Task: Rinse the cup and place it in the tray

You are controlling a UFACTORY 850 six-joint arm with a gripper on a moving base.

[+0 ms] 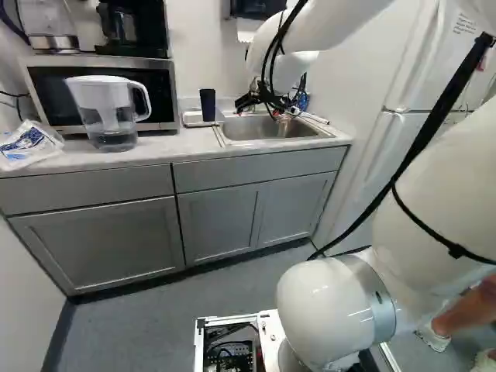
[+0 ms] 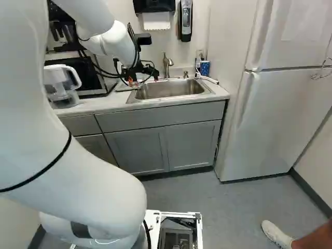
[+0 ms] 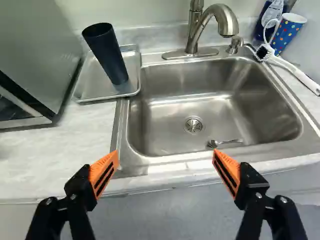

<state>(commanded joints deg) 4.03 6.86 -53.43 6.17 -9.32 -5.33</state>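
Note:
My gripper (image 2: 143, 80) hangs over the counter by the sink's near left corner in the right base view. In the wrist view, the gripper (image 3: 166, 159) is open, its orange pads wide apart with nothing between them. A dark cup (image 3: 106, 54) stands upright in the metal tray (image 3: 89, 84), left of the sink and ahead of the gripper; the same cup (image 1: 208, 105) shows in the left base view. A blue cup with coloured dots (image 3: 287, 34) stands behind the sink's far right corner. The steel sink (image 3: 165, 117) has a small spoon-like utensil inside.
The faucet (image 3: 224, 21) arches over the sink's back edge. A white-handled brush (image 3: 295, 72) lies by the dotted cup. Left of the tray are a microwave (image 1: 159, 93) and a water pitcher (image 1: 108, 108). A fridge (image 2: 275, 119) stands at the right; a person's shoe (image 2: 276, 233) shows on the floor.

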